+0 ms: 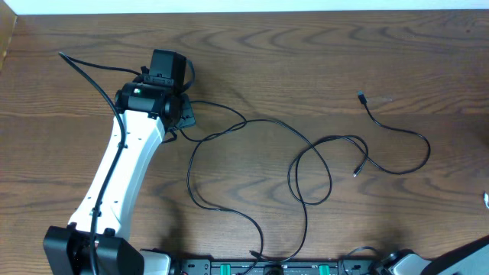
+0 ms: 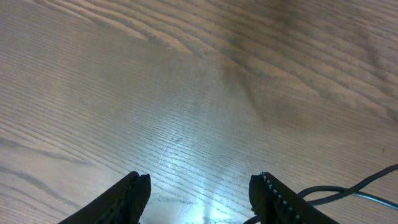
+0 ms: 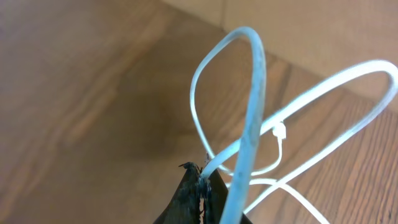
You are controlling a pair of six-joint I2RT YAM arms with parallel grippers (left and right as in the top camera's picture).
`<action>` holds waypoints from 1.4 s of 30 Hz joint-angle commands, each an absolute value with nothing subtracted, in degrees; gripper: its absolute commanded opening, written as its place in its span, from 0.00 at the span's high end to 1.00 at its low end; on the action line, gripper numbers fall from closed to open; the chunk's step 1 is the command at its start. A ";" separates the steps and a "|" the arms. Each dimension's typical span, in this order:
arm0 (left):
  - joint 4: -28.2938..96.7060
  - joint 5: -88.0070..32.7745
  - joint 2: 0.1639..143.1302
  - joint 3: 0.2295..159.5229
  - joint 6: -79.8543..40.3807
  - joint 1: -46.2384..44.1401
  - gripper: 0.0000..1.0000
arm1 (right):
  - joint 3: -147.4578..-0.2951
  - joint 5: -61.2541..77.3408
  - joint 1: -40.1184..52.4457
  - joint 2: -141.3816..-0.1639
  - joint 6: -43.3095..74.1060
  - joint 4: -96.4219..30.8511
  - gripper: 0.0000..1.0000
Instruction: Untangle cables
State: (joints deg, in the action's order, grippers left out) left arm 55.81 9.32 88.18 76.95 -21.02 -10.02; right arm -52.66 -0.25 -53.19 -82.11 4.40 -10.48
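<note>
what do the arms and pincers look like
The left arm is a long white link with a thin black cable running along it, a black base and a black wrist with a small green light. The left pincer has two black fingers, one with a ridged inner edge. The right pincer is dark and tapers to thin points.

The left arm (image 1: 116, 177) is seen as a long white link with a thin black cable (image 1: 103, 183) routed along it, topped by a black wrist block (image 1: 163, 75) on which a small green light (image 1: 138, 90) is lit, and rooted in a black base (image 1: 72, 248). The left gripper (image 2: 199, 193) is formed of black fingers (image 2: 277, 200) edged with fine ridges; the right gripper (image 3: 200, 177) is shown as dark, tapered tips.
</note>
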 commanded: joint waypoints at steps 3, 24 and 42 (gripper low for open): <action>56.53 9.52 87.99 77.03 -21.08 -10.04 0.43 | -53.19 5.89 -58.65 -88.33 5.52 -5.69 0.99; 56.55 9.50 87.99 77.03 -21.08 -10.04 0.43 | -53.19 9.85 -64.47 -96.55 8.84 -0.05 0.03; 56.51 9.50 87.99 77.03 -21.10 -10.04 0.36 | -53.19 49.93 -63.26 -96.31 8.91 -1.10 0.01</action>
State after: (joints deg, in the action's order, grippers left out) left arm 56.40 9.32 88.20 76.95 -20.88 -10.02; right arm -52.66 36.45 -64.14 -96.29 8.78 -1.04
